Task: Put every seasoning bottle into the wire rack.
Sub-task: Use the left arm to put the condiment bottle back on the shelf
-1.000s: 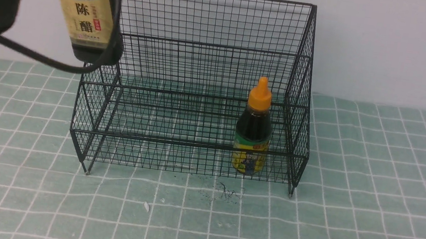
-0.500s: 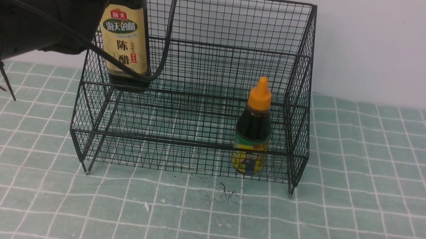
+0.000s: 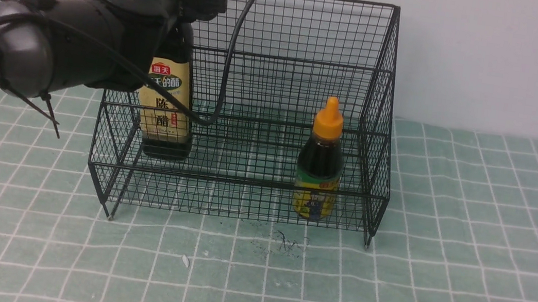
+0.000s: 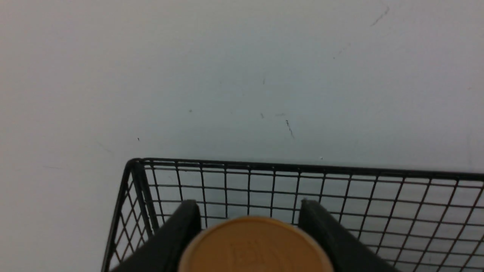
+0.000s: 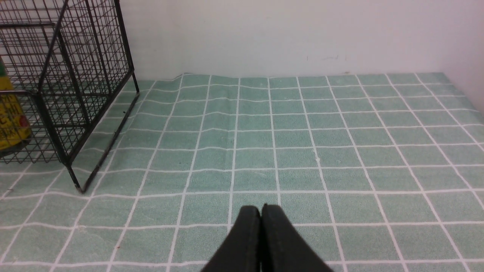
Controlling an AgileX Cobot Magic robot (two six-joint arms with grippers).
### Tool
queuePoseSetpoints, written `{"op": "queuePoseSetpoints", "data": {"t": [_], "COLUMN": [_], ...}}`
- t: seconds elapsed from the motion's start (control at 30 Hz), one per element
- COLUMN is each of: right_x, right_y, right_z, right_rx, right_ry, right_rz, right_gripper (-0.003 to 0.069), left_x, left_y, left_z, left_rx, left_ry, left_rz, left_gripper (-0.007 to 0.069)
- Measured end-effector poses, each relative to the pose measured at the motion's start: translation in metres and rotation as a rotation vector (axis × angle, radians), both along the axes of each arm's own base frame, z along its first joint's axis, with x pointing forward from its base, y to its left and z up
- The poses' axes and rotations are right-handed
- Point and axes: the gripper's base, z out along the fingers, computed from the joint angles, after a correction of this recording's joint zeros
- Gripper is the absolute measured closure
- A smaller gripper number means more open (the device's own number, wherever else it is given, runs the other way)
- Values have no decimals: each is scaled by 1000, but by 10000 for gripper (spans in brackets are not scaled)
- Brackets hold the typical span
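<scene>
Left wrist view: we see the two black fingers point(image 4: 177, 234) of the left gripper point(image 4: 248, 221) standing partly apart at the bottom centre of the frame, one on each side of the gold cap point(image 4: 255, 249), which fills the gap between them. We read this as a grip on the top of the tall bottle point(image 3: 166, 106). Beyond the cap, the top rail and mesh of the wire rack point(image 4: 340, 189) cross the lower part of the frame against the pale wall point(image 4: 242, 75).

In the front view, the tall bottle hangs upright inside the rack's left end, in the left-centre of the frame, with its tan label facing us. We cannot tell whether its base touches the rack floor. The left arm point(image 3: 48, 49) reaches in from the left edge. The short bottle point(image 3: 318, 173) stands upright inside the rack's right end, behind the low front rail, well apart from the tall one.

In the right wrist view, the right gripper point(image 5: 261, 213) has its fingertips pressed together and holds nothing, at the bottom centre above the green checked tablecloth point(image 5: 302, 132).
</scene>
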Motion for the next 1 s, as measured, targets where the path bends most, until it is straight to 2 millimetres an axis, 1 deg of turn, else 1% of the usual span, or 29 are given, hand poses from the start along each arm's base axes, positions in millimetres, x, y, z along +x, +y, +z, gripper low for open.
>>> {"op": "queuePoseSetpoints", "data": {"t": [0.23,0.43,0.67,0.87,1.0], "right_x": [0,0,0,0,0], "right_y": [0,0,0,0,0], "right_z": [0,0,0,0,0], "right_rx": [0,0,0,0,0], "right_ry": [0,0,0,0,0], "right_rz": [0,0,0,0,0], "right_gripper": [671,671,671,671,671], "left_x": [1,0,-1,-1,-2], "left_y": [-1,0,0,0,0], "left_z": [-2,-5,-5,-3,-3], "left_rx": [26,9,60,89,108], "left_ry": [11,47,73,86,97], "left_rz": [-12,2,-7,-21,-27], "left_gripper": [324,324,313,291,263]}}
